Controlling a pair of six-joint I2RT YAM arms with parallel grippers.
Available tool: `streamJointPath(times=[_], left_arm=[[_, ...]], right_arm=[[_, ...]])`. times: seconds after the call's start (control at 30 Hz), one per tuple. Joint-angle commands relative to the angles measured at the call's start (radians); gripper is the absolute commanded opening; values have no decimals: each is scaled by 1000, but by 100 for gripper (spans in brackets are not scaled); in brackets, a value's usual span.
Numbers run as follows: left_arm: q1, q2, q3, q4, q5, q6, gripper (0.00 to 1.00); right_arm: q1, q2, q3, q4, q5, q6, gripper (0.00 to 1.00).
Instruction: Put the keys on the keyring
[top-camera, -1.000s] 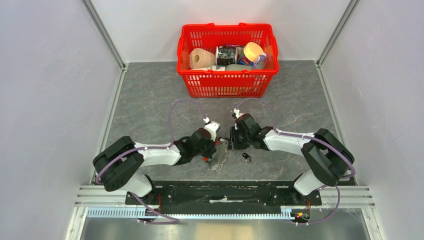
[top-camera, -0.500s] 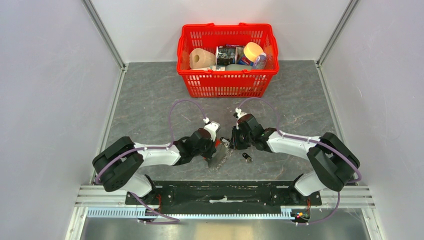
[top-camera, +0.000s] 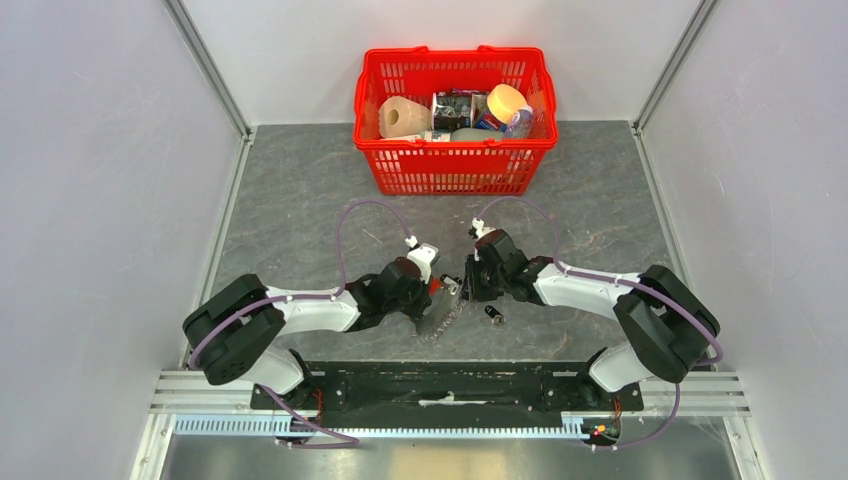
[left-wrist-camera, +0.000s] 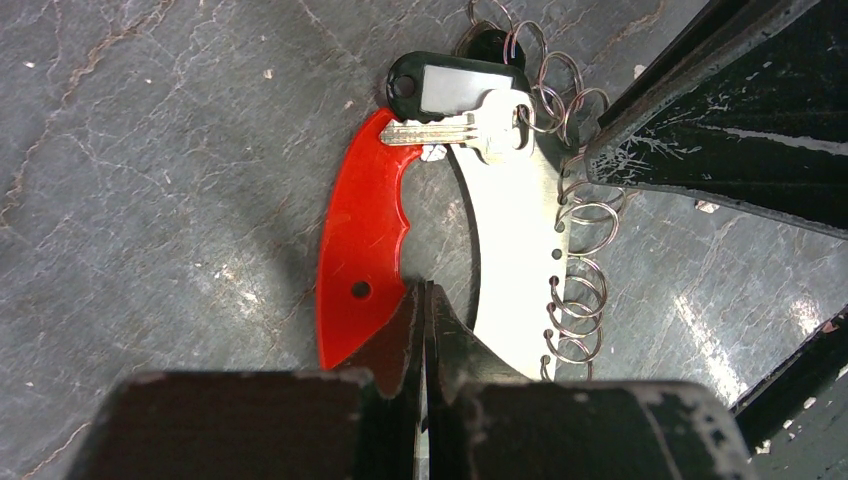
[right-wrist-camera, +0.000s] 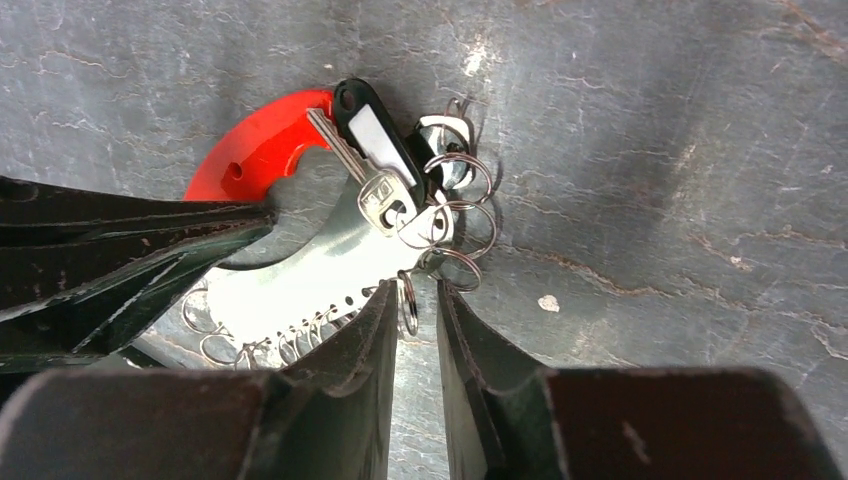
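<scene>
The keyring (top-camera: 441, 314) is a red curved strap (left-wrist-camera: 358, 235) joined to a silvery plate (left-wrist-camera: 515, 230) lined with several split rings. A black tag with a white label (left-wrist-camera: 456, 85) and a silver key hang at its far end. My left gripper (left-wrist-camera: 425, 292) is shut on the bunch where red meets silver. My right gripper (right-wrist-camera: 415, 292) reaches in from the other side with its jaws a narrow gap apart. One split ring (right-wrist-camera: 408, 300) stands edge-on between its fingertips. The keys, one tiny black-headed piece (top-camera: 493, 315), lie on the table just right of the bunch.
A red basket (top-camera: 455, 172) holding a paper roll, bottles and packets stands at the back of the grey stone-patterned table (top-camera: 300, 190). A black base rail (top-camera: 440, 385) runs along the near edge, and grey walls close in both sides.
My right gripper's jaws have narrowed and its wrist has shifted slightly at the keyring's ring end. The left gripper holds still on the bunch.
</scene>
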Motion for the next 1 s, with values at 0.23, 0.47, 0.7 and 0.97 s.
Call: streamJointPath(times=[0.23,0.47,0.7,0.97], left_arm=[[3,-35,-8,-3,13,-28,2],[3,-41,-8,-4,11,-28,2],[3,-52,-16,-3,11,-33,2],[4,-66,-21,-4,11,-36,2]], right_arm=[[5,-24,-19,0,20,6,27],[5,-11,-21,24,-23,21,25],[9,8,-33,54,-57,42,22],[15,-16,-32,34,-39,39,15]])
